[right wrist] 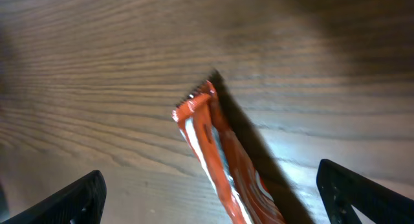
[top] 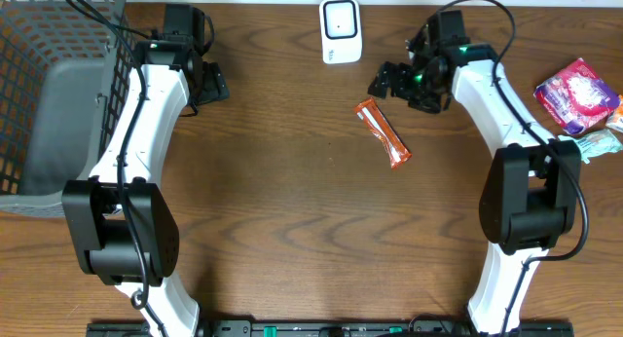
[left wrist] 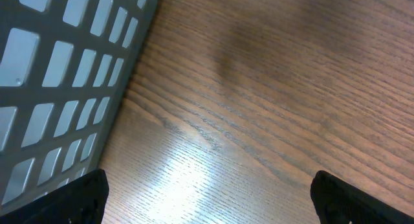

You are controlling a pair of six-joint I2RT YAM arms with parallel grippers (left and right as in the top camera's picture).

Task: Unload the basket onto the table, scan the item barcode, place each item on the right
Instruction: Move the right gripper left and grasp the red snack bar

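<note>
An orange snack bar wrapper [top: 382, 132] lies flat on the wooden table, slanting down to the right; the right wrist view shows its crimped end [right wrist: 217, 146] between my fingers. My right gripper [top: 397, 82] is open just above and right of the bar's top end, touching nothing. The white barcode scanner [top: 341, 30] stands at the table's back edge, centre. My left gripper [top: 210, 84] is open over bare wood at the back left, beside the basket, with nothing between its fingers [left wrist: 84, 199].
A grey plastic basket [top: 49, 93] fills the left side, its wall [left wrist: 58, 88] close to my left gripper. At the right edge lie a pink snack packet [top: 576, 93] and a pale teal packet [top: 596, 142].
</note>
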